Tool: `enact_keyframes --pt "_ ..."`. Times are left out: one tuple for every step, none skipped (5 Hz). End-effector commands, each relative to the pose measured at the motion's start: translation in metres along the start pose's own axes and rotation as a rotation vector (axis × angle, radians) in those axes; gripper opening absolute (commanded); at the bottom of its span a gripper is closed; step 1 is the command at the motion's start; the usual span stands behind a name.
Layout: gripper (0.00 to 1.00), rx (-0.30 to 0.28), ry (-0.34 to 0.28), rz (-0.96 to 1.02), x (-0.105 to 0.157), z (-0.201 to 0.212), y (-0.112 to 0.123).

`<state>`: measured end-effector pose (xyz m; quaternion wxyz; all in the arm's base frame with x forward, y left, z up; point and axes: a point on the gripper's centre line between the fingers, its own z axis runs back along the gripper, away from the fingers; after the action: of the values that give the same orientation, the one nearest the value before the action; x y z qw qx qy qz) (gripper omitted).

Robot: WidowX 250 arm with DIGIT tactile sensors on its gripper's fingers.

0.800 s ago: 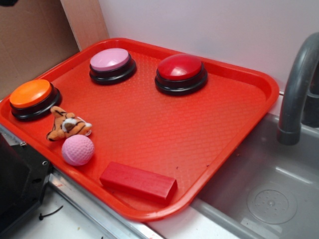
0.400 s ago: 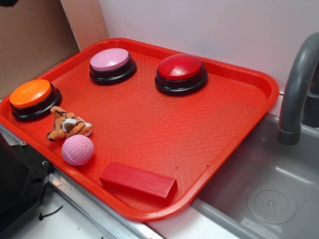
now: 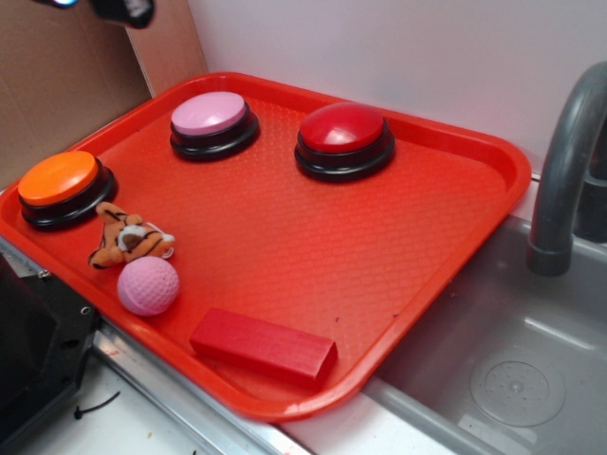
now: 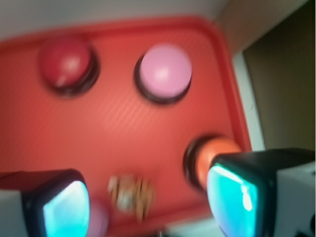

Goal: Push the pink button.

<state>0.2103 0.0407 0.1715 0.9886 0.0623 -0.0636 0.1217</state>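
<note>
The pink button [image 3: 210, 114], a pale pink dome on a black round base, stands at the back left of the red tray [image 3: 285, 237]. It also shows in the blurred wrist view [image 4: 164, 72], top centre. My gripper [image 4: 148, 207] hangs high above the tray with its two teal-padded fingers [image 4: 236, 201] wide apart and nothing between them. In the exterior view only a dark bit of the gripper [image 3: 123, 9] shows at the top left edge, well above and left of the pink button.
On the tray also stand a red-topped button [image 3: 343, 138], an orange button [image 3: 62, 186], a small tiger toy [image 3: 129, 237], a pink dimpled ball [image 3: 148, 285] and a red block [image 3: 263, 346]. A grey sink [image 3: 512, 370] and tap [image 3: 564, 171] lie to the right.
The gripper has come into the exterior view at the top left edge. Nothing on the tray has moved.
</note>
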Motion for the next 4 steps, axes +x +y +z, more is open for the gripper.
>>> enact_keyframes --pt "1.00 0.024 -0.045 0.164 0.045 -0.072 0.044" --pt "1.00 0.015 -0.032 0.174 0.055 -0.097 0.051" --pt "1.00 0.015 -0.022 0.151 0.066 -0.117 0.052" --pt "1.00 -0.009 -0.023 0.131 0.073 -0.126 0.049"
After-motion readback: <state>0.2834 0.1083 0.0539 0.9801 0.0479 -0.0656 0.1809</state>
